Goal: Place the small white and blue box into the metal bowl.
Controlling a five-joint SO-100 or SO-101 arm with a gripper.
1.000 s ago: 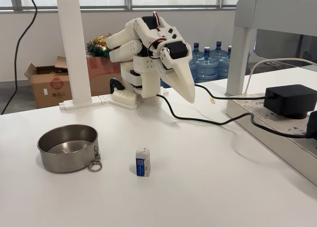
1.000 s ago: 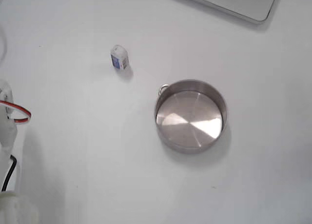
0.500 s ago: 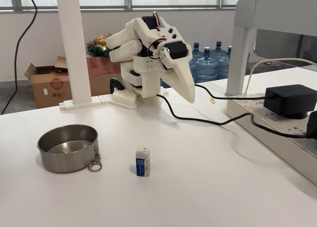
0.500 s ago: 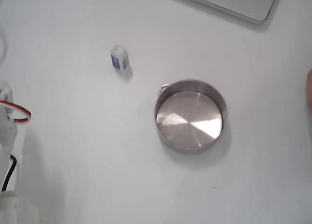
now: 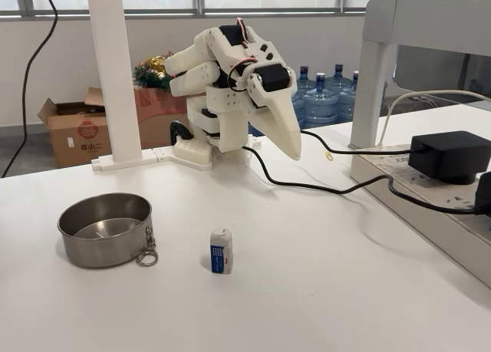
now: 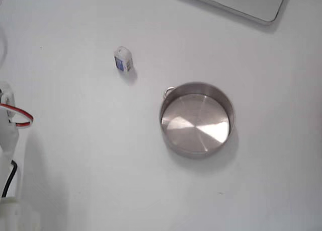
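the box (image 5: 221, 251) stands upright on the counter (image 5: 322, 275), untouched, so nothing of the task looks done yet: the reach, the grasp, the carry and the drop all seem still to come. in the front fixed view it sits nearest the camera, well in front of the tool (image 5: 290, 151) and lower, a little to the left of the tool's tip as that view shows it. its body is white with a rounded top, and a blue printed face turned toward the camera; it is narrow and tall for its footprint, so i judge it could tip if nudged from the side. in the fixed view from above, the box (image 6: 123, 59) shows its blue face too and casts a small shadow on the counter (image 6: 75, 155).

the bowl (image 5: 105, 228) comes next going back, apart from the box and to its left in the front view, further left of the tool than the box is. it is round, shallow, straight-sided steel, and empty, with a key ring (image 5: 146, 256) hanging at the rim on the side toward the box. from above, the bowl (image 6: 196, 119) shows a bare shiny floor, with the ring (image 6: 168, 91) at its upper left edge.

farthest back, the tool hangs off the folded arm, raised clear of the counter and pointing down and forward. its fingers lie together with no gap that i can see, and it holds nothing. a black cable (image 5: 322, 187) trails across the counter below it.
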